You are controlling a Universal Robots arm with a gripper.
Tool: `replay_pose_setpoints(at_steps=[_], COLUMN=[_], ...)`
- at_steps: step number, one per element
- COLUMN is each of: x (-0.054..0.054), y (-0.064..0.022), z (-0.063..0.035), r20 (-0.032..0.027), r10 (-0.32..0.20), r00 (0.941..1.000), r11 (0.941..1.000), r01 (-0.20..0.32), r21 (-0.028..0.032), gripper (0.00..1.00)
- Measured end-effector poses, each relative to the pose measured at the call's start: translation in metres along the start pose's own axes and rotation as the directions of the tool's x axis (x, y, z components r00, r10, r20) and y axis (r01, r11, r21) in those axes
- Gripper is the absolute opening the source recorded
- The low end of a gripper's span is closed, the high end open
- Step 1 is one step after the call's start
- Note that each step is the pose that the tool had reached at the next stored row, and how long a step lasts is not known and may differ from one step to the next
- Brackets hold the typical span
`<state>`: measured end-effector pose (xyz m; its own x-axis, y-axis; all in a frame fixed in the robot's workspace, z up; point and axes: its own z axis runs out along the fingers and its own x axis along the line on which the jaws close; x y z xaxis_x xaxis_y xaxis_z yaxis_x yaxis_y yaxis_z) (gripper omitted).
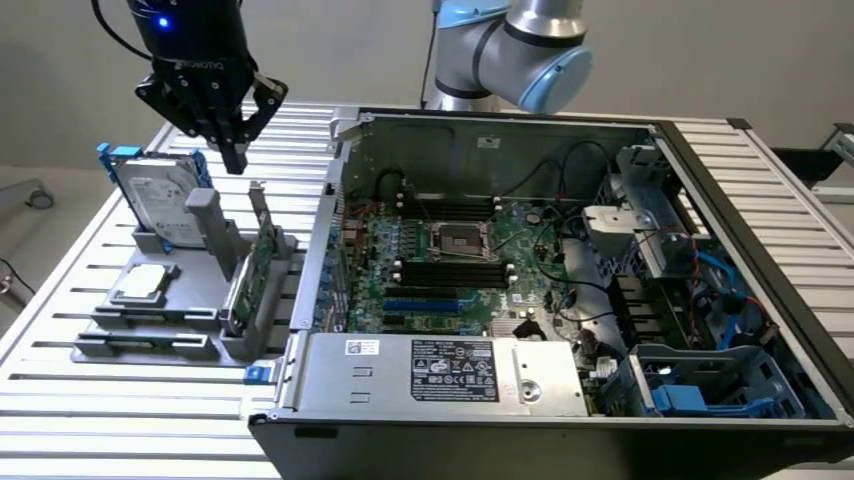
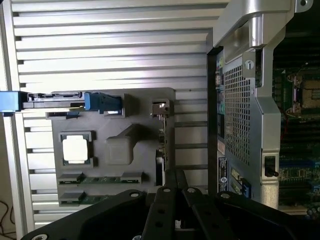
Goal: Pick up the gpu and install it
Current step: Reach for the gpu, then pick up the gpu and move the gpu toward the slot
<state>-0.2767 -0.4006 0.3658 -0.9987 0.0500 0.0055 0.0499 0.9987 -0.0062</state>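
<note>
The gpu [image 1: 252, 268] stands on its long edge in a slot of the grey holder [image 1: 147, 345], green board facing the exterior view's right and silver bracket end pointing away from the camera. My gripper [image 1: 235, 158] hangs above the card, well clear of it, with its black fingers drawn together to a point and nothing between them. From the wrist camera the gpu [image 2: 160, 150] appears edge-on as a thin strip in the holder [image 2: 115, 120], and my gripper [image 2: 173, 176] sits well above it.
The holder also carries a silver hard drive in a blue frame [image 1: 158, 200], a square CPU chip [image 1: 144, 283] and two memory sticks [image 2: 100, 180]. The open computer case [image 1: 320, 250] with its motherboard [image 1: 447, 265] stands close beside the holder on the slatted aluminium table [image 1: 134, 420].
</note>
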Motion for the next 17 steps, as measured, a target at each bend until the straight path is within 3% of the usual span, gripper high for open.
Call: replay_pose_setpoints(at_steps=[10,13,15,16,17], x=[0.0002,0.0004,0.0006,0.0006,0.0016], y=[0.0,0.0,-0.0001,-0.0001,0.0], z=[0.0,0.0,0.0,0.0,0.0011], r20=[0.0,0.0001,-0.0004,-0.0006,-0.0003], r10=[0.0,0.0,0.0,0.0,0.0], r00=[1.0,1.0,1.0,1.0,1.0], r11=[1.0,1.0,1.0,1.0,1.0], r01=[0.0,0.0,0.0,0.0,0.0], r21=[0.0,0.0,0.0001,0.0003,0.0014], gripper=[0.12,0.3,0.3,0.36,0.36])
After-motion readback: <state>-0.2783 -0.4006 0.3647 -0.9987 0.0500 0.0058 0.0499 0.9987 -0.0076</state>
